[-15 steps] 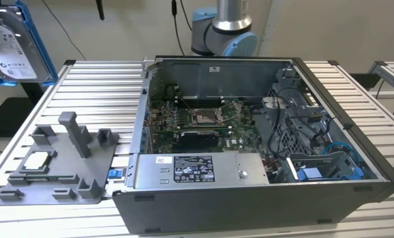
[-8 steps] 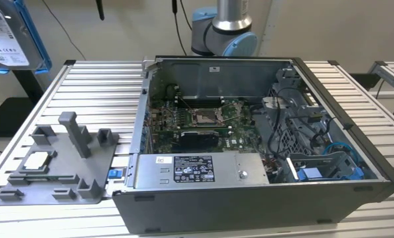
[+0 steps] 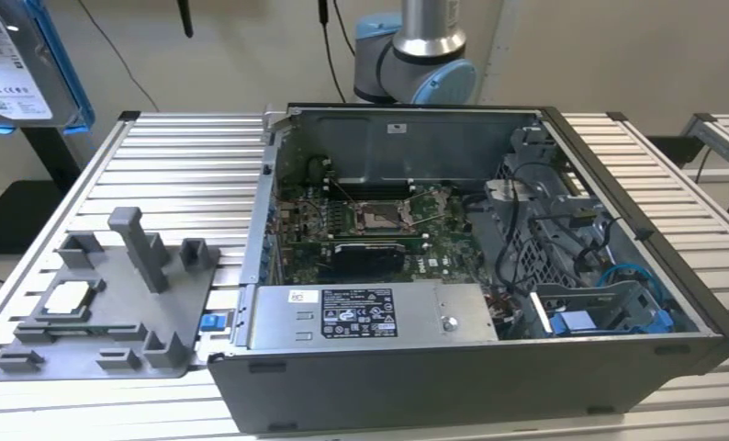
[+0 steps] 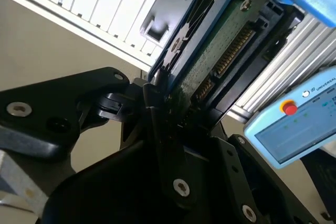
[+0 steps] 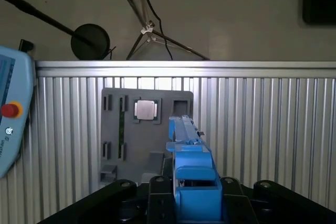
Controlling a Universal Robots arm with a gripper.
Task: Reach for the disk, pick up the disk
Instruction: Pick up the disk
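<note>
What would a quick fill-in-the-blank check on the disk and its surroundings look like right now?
1. The bracket framing the disk is bright ____.
2. In the second wrist view the gripper has its jaws ____ on the disk.
3. The square silver chip rests on the grey fixture, at the exterior view's ____ of the open computer case.

Missing words: blue; shut; left.

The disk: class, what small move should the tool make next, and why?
Probably just a slight steadying lift, tool shut. In both wrist views the tool clamps the disk by its blue-framed edge, and the disk hangs clear above the table and grey fixture, so the pick-up looks done.
</note>
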